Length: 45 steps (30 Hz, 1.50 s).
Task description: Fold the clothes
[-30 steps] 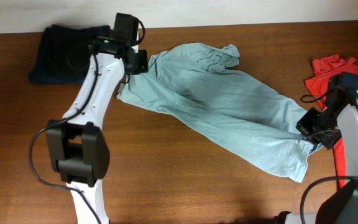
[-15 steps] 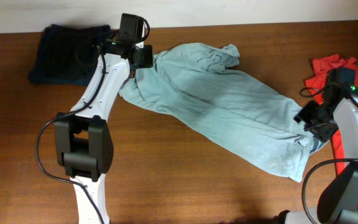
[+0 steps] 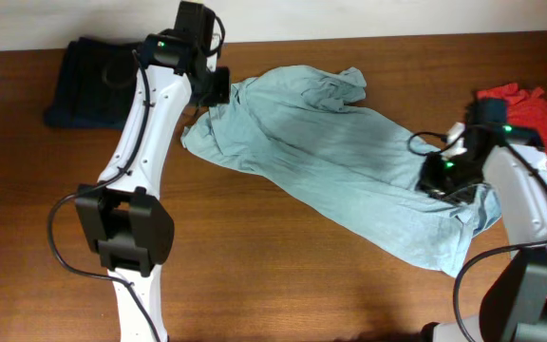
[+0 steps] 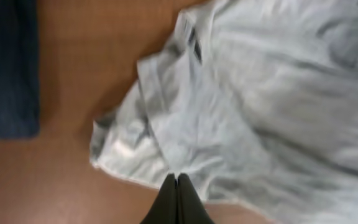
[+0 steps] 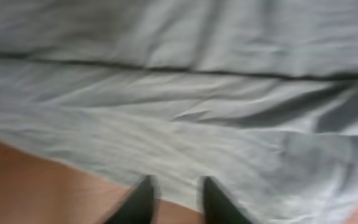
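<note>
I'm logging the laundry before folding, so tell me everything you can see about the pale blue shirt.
The shirt is pale grey-blue, soft and cotton-like, rumpled and unfolded, lying diagonally on the table from upper left to lower right. The left hand is shut above its upper-left edge, and a stitched hem shows near that hand. The right hand, open, is over its lower-right end.

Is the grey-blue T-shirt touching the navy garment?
Apart. The left wrist view shows a bare strip of wooden table between the navy garment and the nearest edge of the grey-blue T-shirt.
</note>
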Each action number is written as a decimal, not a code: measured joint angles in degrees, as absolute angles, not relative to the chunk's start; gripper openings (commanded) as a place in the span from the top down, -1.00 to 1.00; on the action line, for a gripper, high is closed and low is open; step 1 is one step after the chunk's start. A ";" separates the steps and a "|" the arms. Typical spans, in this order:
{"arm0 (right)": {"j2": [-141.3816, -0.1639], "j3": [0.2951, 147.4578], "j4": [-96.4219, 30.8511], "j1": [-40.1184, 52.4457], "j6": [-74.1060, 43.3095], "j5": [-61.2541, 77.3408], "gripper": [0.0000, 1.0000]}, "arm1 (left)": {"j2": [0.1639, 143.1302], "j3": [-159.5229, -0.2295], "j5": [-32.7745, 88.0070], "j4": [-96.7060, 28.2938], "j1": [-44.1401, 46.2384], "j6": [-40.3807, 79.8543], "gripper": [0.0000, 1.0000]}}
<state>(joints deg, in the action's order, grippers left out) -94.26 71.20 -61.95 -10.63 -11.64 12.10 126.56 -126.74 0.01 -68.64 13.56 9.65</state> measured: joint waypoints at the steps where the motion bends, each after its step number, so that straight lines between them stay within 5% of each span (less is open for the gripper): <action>1: -94.26 71.20 -62.00 -9.76 -11.49 12.19 0.63 | 126.91 -126.74 0.01 -69.30 13.56 9.65 0.99; 18: -94.26 71.22 -62.15 -5.56 -11.14 10.41 0.80 | 138.61 -126.48 -4.64 -71.77 13.23 9.65 0.99; 45: -95.33 71.00 -61.69 -5.56 -11.14 10.44 0.80 | 143.68 -124.18 -9.65 -64.55 10.15 9.65 0.99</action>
